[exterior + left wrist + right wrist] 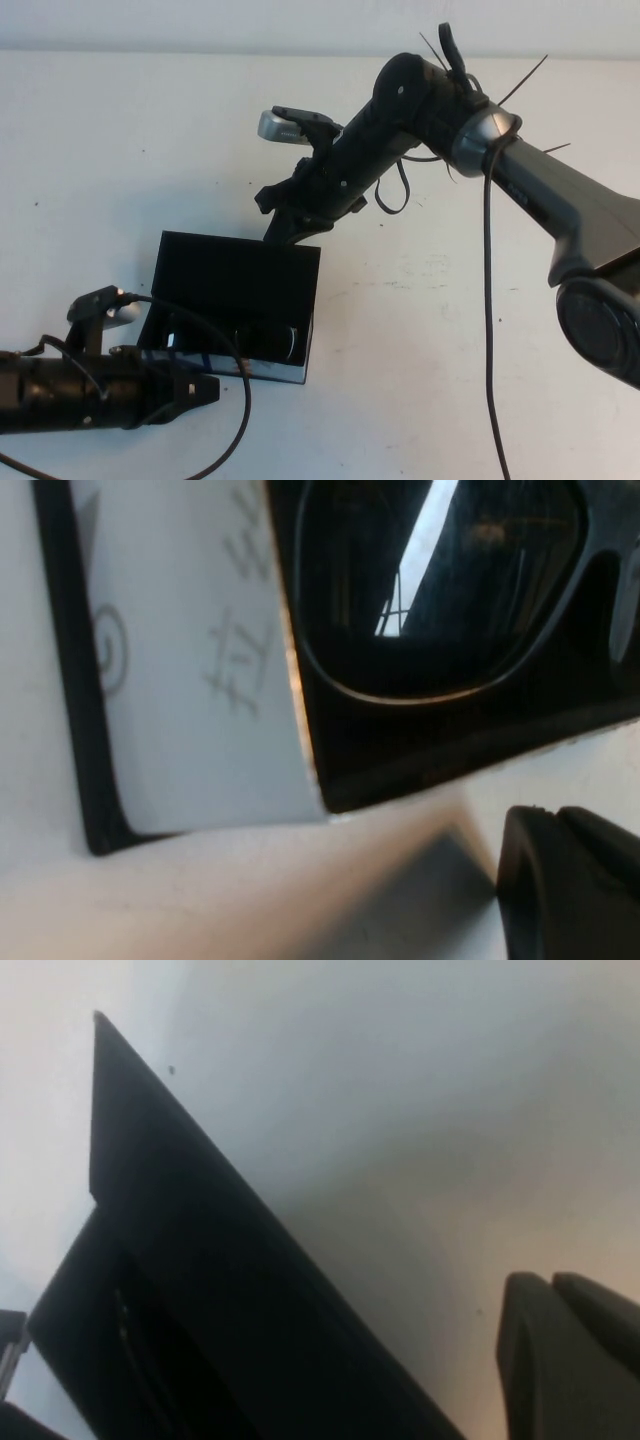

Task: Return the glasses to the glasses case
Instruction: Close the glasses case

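Observation:
The black glasses case (240, 275) lies open at the table's centre-left with its lid raised. The dark-rimmed glasses (262, 343) lie inside its tray. In the left wrist view one lens of the glasses (440, 590) fills the top, beside the case's light printed strip (190, 650). My left gripper (210, 388) is shut and empty, low at the case's near-left corner; it shows again in its wrist view (560, 820). My right gripper (280, 232) is shut and empty at the lid's far edge; in its wrist view (550, 1285) it is beside the black lid (200, 1290).
The white table (450, 330) stretches bare to the right of the case. The right arm (420, 110) reaches in from the right, above the far half of the table. A black cable (490, 330) hangs from it to the front edge.

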